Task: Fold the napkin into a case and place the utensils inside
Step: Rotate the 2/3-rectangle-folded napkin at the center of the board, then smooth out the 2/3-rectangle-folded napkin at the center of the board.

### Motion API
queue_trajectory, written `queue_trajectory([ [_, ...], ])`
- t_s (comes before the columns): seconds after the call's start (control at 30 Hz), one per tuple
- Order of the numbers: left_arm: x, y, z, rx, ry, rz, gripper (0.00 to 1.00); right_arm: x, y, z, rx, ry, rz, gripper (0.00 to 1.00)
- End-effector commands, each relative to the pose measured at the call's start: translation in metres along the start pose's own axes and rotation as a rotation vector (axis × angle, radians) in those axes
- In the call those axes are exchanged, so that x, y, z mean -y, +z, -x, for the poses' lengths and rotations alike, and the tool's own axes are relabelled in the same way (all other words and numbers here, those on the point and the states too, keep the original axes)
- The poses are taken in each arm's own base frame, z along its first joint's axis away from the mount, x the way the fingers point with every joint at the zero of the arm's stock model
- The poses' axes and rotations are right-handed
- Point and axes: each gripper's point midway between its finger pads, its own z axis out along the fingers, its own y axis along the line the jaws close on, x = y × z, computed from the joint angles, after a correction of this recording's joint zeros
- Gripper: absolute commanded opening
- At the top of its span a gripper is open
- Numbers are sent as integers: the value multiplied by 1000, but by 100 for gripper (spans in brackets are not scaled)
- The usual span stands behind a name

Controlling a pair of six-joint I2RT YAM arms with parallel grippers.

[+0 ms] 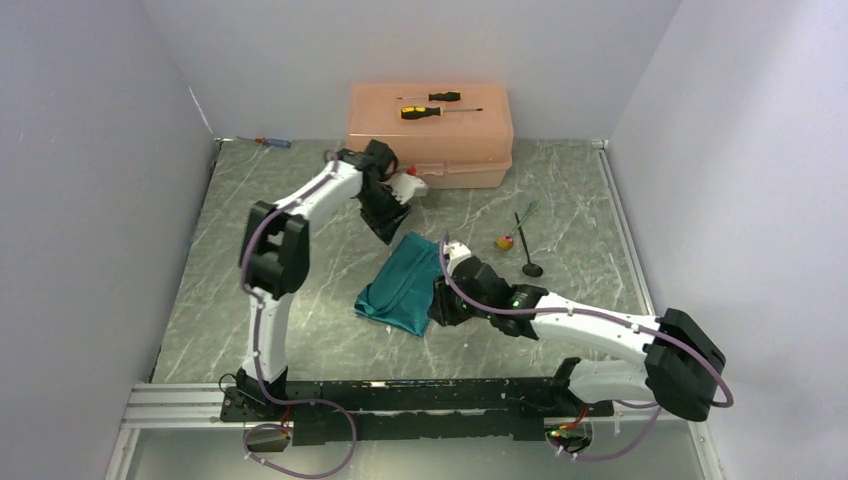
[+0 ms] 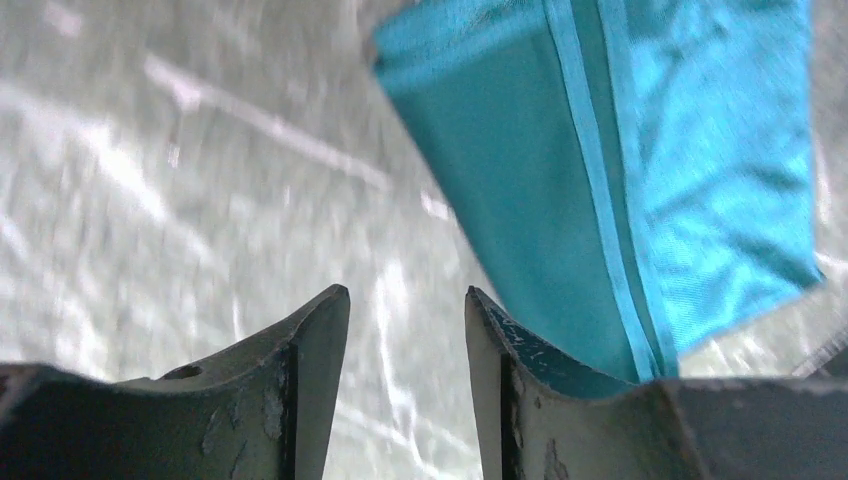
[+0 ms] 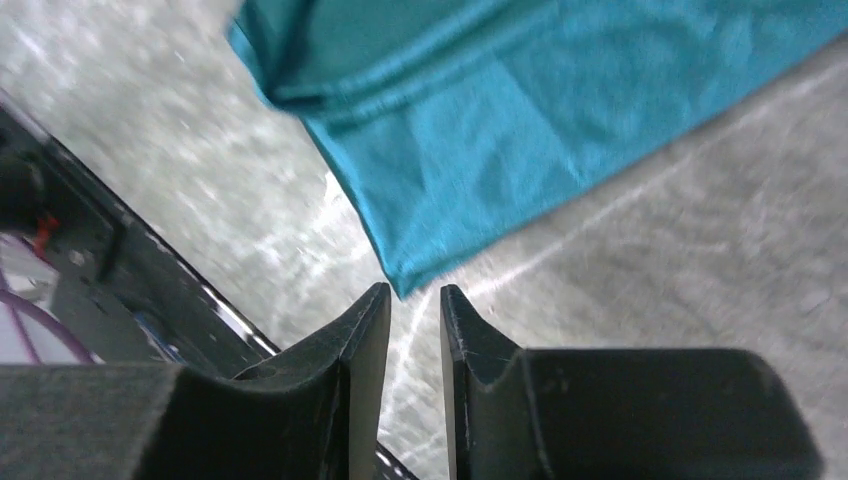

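The napkin (image 1: 402, 285) lies folded on the grey marbled counter (image 1: 312, 302), in the middle of it. It makes a longish flat band of teal cloth that runs slantwise, and its near end looks thicker and more crumpled. My left hand (image 2: 405, 295) hangs over the far end of the napkin. Its two fingers stand apart with only bare counter between them, so it is released and grasps nothing. The cloth, with two pale hem stripes, begins just beside one finger. My right hand (image 3: 414, 292) is low at the near right edge of the napkin. Its fingers are parted by a narrow gap and nothing is between them. A pointed corner of the cloth ends just in front of this gap, and I cannot tell if it touches the tips. To the right of the napkin, apart from it, lies the black spoon (image 1: 527, 252), its round bowl at the near end. The green stem of a flower lies at the far end of the spoon's handle. A small red and yellow thing (image 1: 505, 241) sits just beside that handle, on the napkin's side. Behind the napkin, at the back wall, stands the peach box (image 1: 430, 150), with two yellow-and-black screwdrivers (image 1: 432, 98) (image 1: 440, 112) on its lid. Far to the back left of the napkin lies a small red-and-blue screwdriver (image 1: 272, 143).
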Motion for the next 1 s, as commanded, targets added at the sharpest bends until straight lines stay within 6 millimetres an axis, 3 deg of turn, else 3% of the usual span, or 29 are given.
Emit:
queue_trajectory([
  [0.0,32,-94,-18,113,-26,-39,52,-17,-5,52,156,-12,48,26],
  [0.13,66,-113,-51,190,46,-42,53,-33,22,68,164,7,130,17],
  [0.2,82,-108,-76,174,77,-54,54,-37,36,71,144,2,152,15],
  [0.3,93,-101,-93,135,169,-37,54,-44,56,67,97,1,187,11],
  [0.4,101,-87,-95,122,322,3,53,-46,71,57,61,26,215,8],
  [0.53,96,-67,-97,106,424,60,50,-44,78,46,41,67,237,4],
  [0.8,108,-61,-110,147,631,80,48,-27,75,41,48,156,267,0],
  [0.97,117,-48,-119,138,712,62,48,-24,77,37,27,183,301,0],
])
